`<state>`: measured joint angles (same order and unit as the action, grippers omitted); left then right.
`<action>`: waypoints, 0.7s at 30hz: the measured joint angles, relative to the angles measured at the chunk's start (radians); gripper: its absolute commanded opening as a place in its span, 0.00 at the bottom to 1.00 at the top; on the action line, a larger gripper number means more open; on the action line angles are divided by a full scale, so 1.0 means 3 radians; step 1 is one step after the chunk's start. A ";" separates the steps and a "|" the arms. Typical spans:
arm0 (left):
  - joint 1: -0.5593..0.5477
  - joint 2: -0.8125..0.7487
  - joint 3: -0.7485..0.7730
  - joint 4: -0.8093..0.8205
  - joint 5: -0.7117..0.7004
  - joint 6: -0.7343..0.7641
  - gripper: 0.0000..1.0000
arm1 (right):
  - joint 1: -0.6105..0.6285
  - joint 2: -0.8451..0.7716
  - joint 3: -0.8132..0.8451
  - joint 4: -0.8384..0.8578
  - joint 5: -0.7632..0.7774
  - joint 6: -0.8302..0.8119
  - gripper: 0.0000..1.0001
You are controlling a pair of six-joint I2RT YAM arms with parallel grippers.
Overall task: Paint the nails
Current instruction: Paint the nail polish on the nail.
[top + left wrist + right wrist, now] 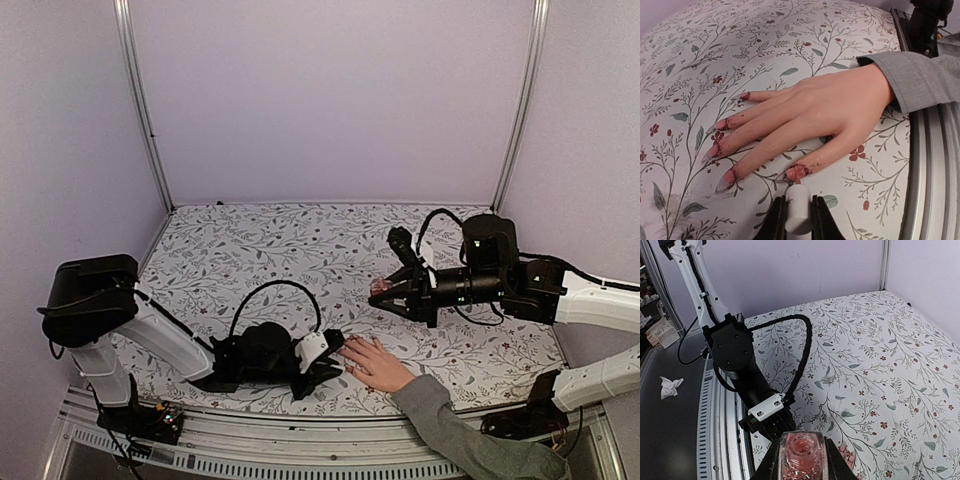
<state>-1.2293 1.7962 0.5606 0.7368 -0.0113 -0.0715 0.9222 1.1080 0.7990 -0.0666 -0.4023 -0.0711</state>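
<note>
The left hand is clenched on a white brush. Its two black fingers press on the handle from both sides and no gap shows. The brush stands between them and points at the person's hand. Its tip meets the nail of the nearest digit and seems to touch it.

The right hand grasps one bottle, which is open at the top and has pink-red polish with glitter inside. The fingers are tight on both sides of the glass. In the top view this hand hovers above the counter, apart from the person's hand and further from the near edge.

The person's hand lies flat, palm down, on the counter near its front edge, just to the right of the left hand. It comes out of a grey sleeve.

The nails are five, one on each spread digit. All five show red polish, and the red is also smeared on the skin around them. The four long ones point away from the sleeve, and the fifth is the one at the brush.

There are two robot hands, one brush, one bottle and one person's hand.
</note>
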 measured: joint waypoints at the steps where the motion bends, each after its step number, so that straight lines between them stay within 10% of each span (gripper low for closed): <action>1: 0.0000 0.0000 0.0000 0.0000 0.0000 0.0000 0.00 | 0.0000 0.0000 0.0000 0.0000 0.0000 0.0000 0.00; 21: 0.0019 0.0000 0.0000 -0.0088 -0.0178 -0.0020 0.00 | 0.0000 0.0000 0.0000 0.0000 0.0000 0.0000 0.00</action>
<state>-1.2236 1.7962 0.5606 0.7105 -0.0647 -0.0776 0.9222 1.1080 0.7990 -0.0666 -0.4023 -0.0711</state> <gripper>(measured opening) 0.131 0.209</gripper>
